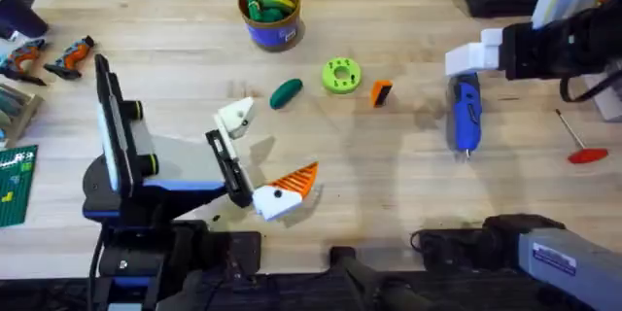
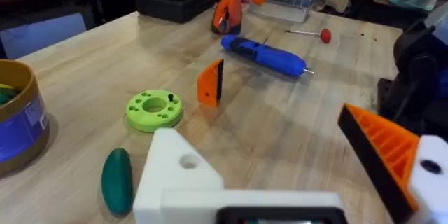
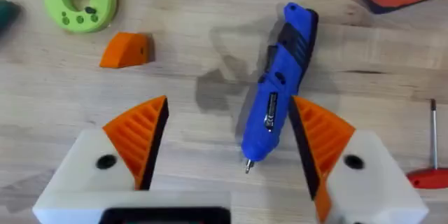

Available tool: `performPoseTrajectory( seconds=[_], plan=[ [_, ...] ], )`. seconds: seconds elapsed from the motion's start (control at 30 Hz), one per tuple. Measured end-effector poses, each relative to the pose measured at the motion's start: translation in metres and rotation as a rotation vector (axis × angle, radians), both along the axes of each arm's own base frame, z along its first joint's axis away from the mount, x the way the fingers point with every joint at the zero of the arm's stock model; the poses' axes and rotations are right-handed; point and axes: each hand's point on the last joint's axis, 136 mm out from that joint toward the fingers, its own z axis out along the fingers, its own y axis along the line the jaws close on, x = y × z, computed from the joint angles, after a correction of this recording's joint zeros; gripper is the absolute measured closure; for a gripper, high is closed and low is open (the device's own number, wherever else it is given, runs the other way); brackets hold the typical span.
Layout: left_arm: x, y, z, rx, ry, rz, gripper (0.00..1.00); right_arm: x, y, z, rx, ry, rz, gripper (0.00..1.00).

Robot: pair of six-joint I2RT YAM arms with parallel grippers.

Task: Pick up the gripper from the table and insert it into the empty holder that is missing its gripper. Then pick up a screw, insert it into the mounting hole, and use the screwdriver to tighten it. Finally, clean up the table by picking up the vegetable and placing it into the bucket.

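The gripper (image 1: 381, 93) stands on the table (image 1: 408, 185), between the green disc (image 1: 341, 75) and the screwdriver (image 1: 467, 115). The right gripper (image 3: 224, 143) is spread, unloaded, above the screwdriver. Risk: descending here grasps the screwdriver, not the gripper. The left gripper (image 2: 294, 175) is open; its holder (image 2: 183, 175) lacks a tip.

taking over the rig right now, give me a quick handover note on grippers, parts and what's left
Left gripper: jaws open, holding nothing; one white holder has no orange tip, the other has its tip.
Right gripper: jaws open, one to each side of the screwdriver, not closed on it.
The loose orange gripper stands on the table, between the lime-green disc and the screwdriver.
The vegetable lies on the table beside the disc; the bucket sits at the far edge with other items already in it.
Done: nothing yet.
Left: insert gripper, fit and tighten screw, bin the vegetable.
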Motion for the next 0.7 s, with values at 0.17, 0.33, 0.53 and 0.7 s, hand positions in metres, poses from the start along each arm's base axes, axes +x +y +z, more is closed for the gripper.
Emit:
performPoseTrajectory(
  seconds=[0.17, 0.33, 0.53, 0.7],
  plan=[
    [0.0, 0.0, 0.0, 0.0, 0.0, 0.0, 0.016, -0.001, 0.004, 0.003, 0.017, 0.005, -0.021, 0.01],
    [0.0, 0.0, 0.0, 0.0, 0.0, 0.0, 0.015, -0.008, 0.018, 0.02, 0.015, 0.01, -0.015, 0.01],
    [0.0, 0.0, 0.0, 0.0, 0.0, 0.0, 0.015, -0.02, 0.035, 0.034, 0.031, 0.033, -0.021, 0.01],
    [0.0, 0.0, 0.0, 0.0, 0.0, 0.0, 0.015, -0.035, 0.045, 0.034, 0.04, 0.102, -0.041, 0.011]
  ],
)
